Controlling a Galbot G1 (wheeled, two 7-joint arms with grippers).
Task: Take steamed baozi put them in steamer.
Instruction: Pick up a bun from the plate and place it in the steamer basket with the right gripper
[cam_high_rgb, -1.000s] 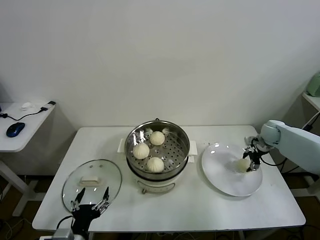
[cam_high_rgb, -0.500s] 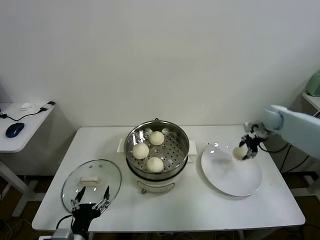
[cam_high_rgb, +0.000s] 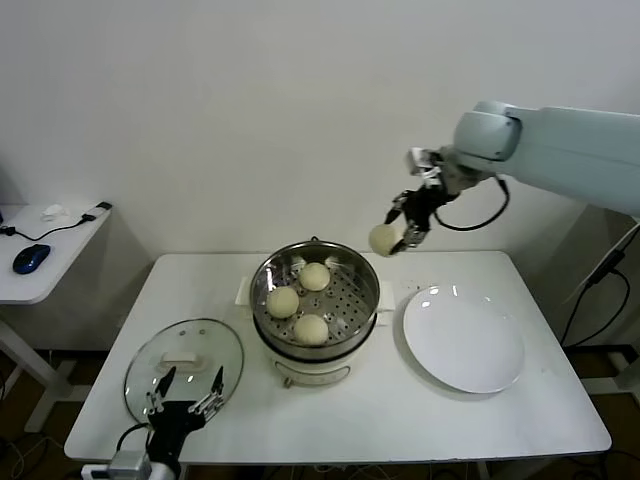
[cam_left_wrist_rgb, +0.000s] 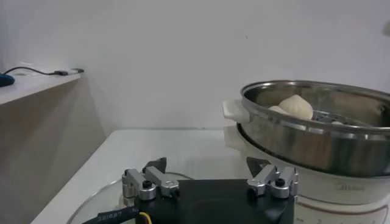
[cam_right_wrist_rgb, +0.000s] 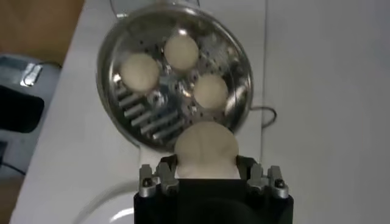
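White table (cam_high_rgb: 400, 410): no legible writing anywhere.

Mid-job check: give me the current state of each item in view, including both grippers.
right gripper: shut on the fourth baozi, raised above the steamer's right rim
fourth baozi: held, in the air
three baozi: resting on the perforated tray inside the steamer
steamer: uncovered, upright on the table
glass lid: off, lying flat on the table left of the steamer
plate: empty
left gripper: open, low over the lid
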